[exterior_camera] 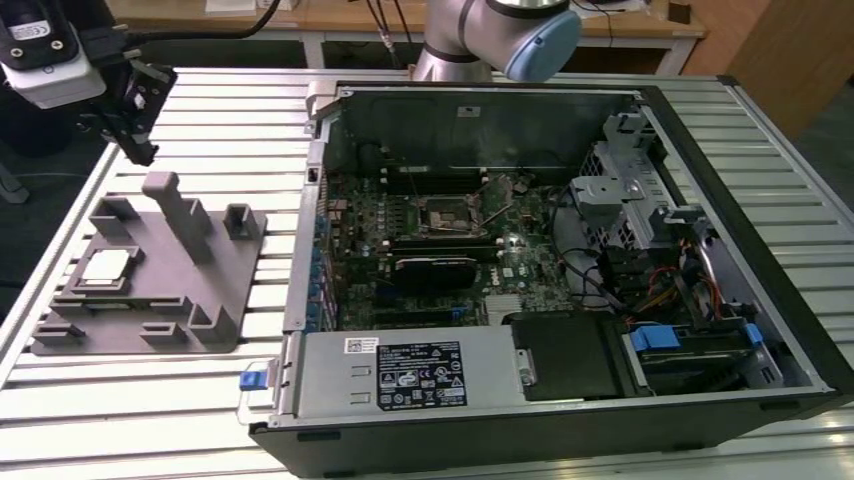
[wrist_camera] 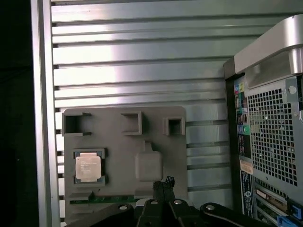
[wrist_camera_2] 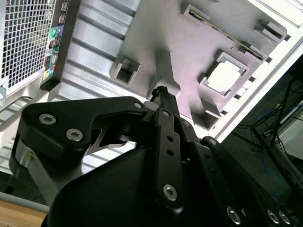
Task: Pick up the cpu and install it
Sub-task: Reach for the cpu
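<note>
A slatted aluminium table (exterior_camera: 227, 110) is carrying an open computer case (exterior_camera: 481, 125) and, on the exterior view's left, a grey fixture (exterior_camera: 134, 322). The cpu (exterior_camera: 107, 268) is lying flat in a square pocket of that fixture, its pale metal top facing up. The gripper (exterior_camera: 139, 152) is hanging over the fixture near its tall upright post (exterior_camera: 167, 215), apart from the cpu and holding nothing. Its jaws are pressing together into one narrow tip. The black motherboard socket (exterior_camera: 443, 212) is sitting inside the case, well apart from the fixture.
</note>
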{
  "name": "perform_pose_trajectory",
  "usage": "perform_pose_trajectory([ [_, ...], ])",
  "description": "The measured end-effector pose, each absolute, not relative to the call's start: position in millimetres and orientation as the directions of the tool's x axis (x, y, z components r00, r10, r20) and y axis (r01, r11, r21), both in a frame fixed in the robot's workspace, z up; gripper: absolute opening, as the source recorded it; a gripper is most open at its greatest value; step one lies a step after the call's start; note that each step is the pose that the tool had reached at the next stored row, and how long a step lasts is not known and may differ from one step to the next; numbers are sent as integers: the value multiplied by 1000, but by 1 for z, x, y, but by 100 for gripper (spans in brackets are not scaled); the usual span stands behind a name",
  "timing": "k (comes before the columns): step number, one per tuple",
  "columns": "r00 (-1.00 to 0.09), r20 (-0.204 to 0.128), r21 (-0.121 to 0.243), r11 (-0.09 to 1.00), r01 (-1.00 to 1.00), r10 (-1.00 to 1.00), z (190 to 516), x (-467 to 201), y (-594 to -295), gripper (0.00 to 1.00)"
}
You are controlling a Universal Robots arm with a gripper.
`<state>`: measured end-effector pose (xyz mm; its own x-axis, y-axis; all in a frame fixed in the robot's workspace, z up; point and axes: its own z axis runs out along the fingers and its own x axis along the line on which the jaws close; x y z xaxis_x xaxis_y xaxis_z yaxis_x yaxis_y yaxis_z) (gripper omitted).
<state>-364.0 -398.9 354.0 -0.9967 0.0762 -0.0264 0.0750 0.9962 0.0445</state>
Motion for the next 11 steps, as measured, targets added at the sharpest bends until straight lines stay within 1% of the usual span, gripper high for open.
perform_pose_trajectory([
  [11,-997,-26,44,996,75,76,345,-386,-399,11],
])
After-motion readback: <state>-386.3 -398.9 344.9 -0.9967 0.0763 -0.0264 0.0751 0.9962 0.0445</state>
